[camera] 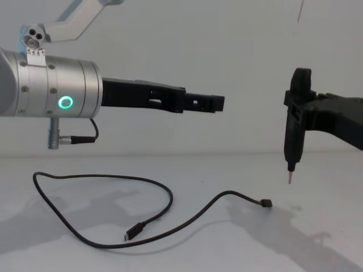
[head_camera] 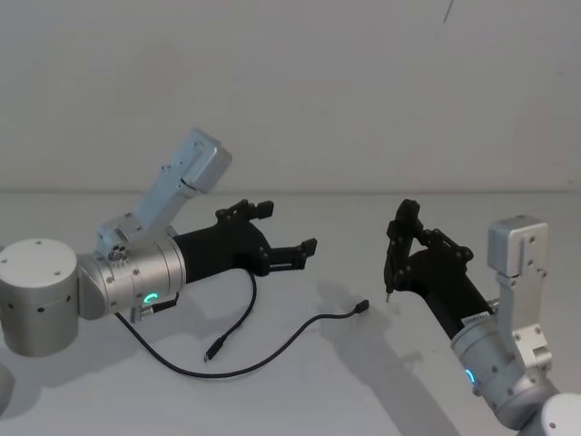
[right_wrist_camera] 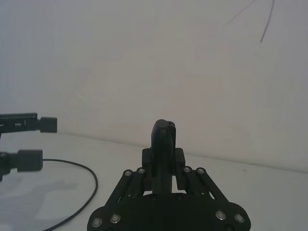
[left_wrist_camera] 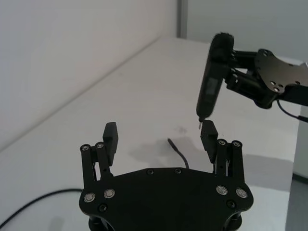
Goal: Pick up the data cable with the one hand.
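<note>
The cable [camera: 171, 199] lies loose on the table [head_camera: 109, 400], untouched. The left gripper [head_camera: 286, 227] hangs above it, jaws apart, probably lining up for a grab. The right gripper [head_camera: 406, 232], just past the cable's plug end, is clamped on an upright pen-like tool [camera: 294, 141], likely parked.

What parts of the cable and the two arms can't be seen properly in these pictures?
- Head view: on the data cable, both plugs are too small to tell their type.
- Left wrist view: the left gripper, jaws open, hides most of the cable behind its own body.
- Right wrist view: the pen-like tool has its pin tip hidden behind the right gripper clamping it, and the cable runs off the bottom edge.
</note>
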